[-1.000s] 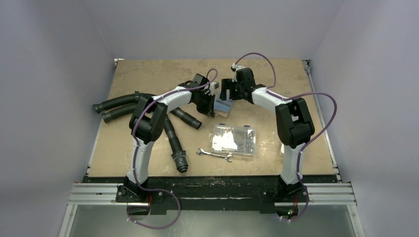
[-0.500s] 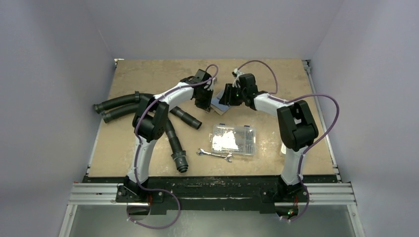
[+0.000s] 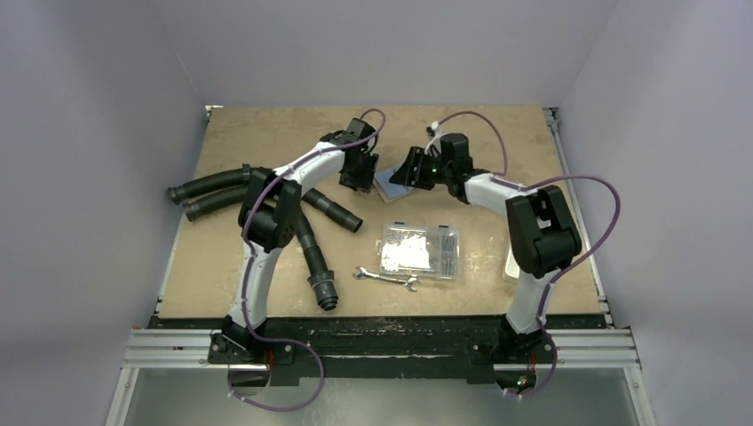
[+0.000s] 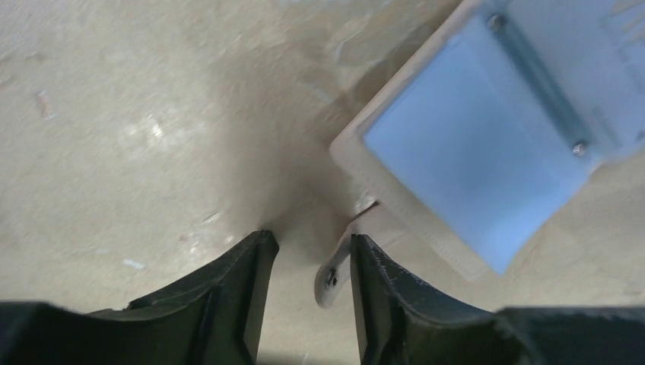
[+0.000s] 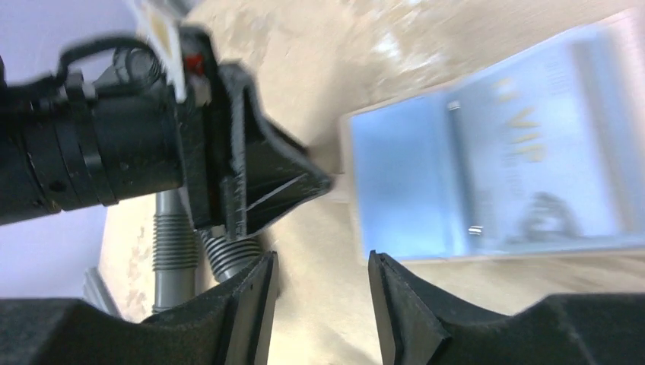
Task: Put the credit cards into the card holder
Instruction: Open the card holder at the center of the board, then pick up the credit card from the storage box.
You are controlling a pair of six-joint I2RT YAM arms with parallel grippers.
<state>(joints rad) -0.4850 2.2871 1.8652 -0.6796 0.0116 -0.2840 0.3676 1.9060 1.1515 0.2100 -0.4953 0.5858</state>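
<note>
Beige desk [image 4: 114,114] shows through both gaps: jaws of the left gripper [image 4: 308,247] stand released and empty, the snap tab [image 4: 333,277] of the card holder [image 4: 380,186] just beside one; the right gripper [image 5: 323,266] is parted, empty too. Between them the holder lies open, a light-blue credit card [image 5: 532,167] on it. Best pin its edge, then slide the card in squarely

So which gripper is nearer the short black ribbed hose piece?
Left. The left gripper hangs just beyond the hose piece; the right gripper is across the flat grey-blue card holder from it.
</note>
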